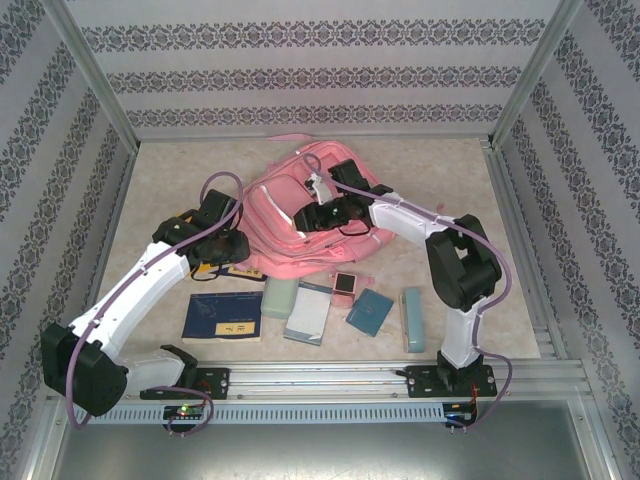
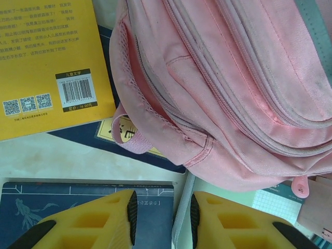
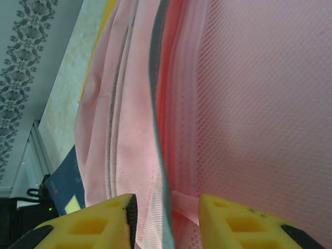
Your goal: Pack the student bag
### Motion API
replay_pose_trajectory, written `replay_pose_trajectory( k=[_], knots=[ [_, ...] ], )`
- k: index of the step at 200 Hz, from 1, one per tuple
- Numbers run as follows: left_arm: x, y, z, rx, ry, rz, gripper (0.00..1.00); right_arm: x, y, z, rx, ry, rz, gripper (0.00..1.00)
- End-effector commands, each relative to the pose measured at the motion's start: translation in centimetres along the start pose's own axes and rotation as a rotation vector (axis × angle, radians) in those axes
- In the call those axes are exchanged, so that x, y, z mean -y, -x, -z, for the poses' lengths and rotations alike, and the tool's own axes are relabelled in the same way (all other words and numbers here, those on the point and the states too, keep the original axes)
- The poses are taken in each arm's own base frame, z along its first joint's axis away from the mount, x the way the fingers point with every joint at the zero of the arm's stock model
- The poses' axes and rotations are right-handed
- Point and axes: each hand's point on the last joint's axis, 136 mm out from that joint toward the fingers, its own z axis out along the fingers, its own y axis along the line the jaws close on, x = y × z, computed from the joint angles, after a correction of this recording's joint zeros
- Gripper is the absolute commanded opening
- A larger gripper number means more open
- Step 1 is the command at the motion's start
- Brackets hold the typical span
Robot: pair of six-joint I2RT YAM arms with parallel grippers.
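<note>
The student bag lies flat on the middle of the counter, and we place everything else from it. The left gripper hovers by the bag's near left corner, its jaws spread with nothing between them. A yellow book lies just left of the bag, touching it, on top of a dark book whose corner passes under the bag's edge. The right gripper is down on top of the bag, its jaws spread with a grey-trimmed fold of pink fabric in the gap; we cannot tell whether the pads touch it. On the bag's near side lie a navy book, a pale notebook and a teal booklet.
</note>
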Motion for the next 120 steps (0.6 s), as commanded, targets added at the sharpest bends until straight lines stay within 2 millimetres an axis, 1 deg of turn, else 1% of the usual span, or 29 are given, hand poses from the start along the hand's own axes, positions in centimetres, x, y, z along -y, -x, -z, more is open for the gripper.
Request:
replay_pose_trajectory(
  k=[1, 46, 68, 78, 93, 107, 120],
  knots=[
    [0.4, 0.0, -0.6, 0.012, -0.015, -0.029, 0.34, -2.1, -0.1, -0.5, -0.038, 0.066, 0.033, 0.37],
    [0.4, -0.2, -1.1, 0.009, -0.015, -0.023, 0.34, -1.9, -0.1, -1.8, -0.065, 0.074, 0.035, 0.31],
    [0.3, -0.3, -1.1, 0.01, -0.012, -0.02, 0.34, -1.3, 0.0, -2.6, -0.078, 0.066, 0.022, 0.28],
    [0.2, -0.3, -1.1, 0.01, -0.01, -0.02, 0.34, -0.8, -0.1, -3.1, -0.088, 0.052, 0.015, 0.28],
    [0.1, -0.3, -1.1, 0.015, -0.009, -0.018, 0.34, -0.5, -0.4, -3.6, -0.105, 0.038, 0.022, 0.26],
    [0.1, -0.3, -1.0, 0.019, -0.009, -0.017, 0.34, -0.6, -0.9, -4.1, -0.125, 0.037, 0.036, 0.23],
    [0.1, -0.3, -1.0, 0.022, -0.01, -0.017, 0.34, -0.6, -1.3, -4.4, -0.142, 0.026, 0.046, 0.15]
  ],
)
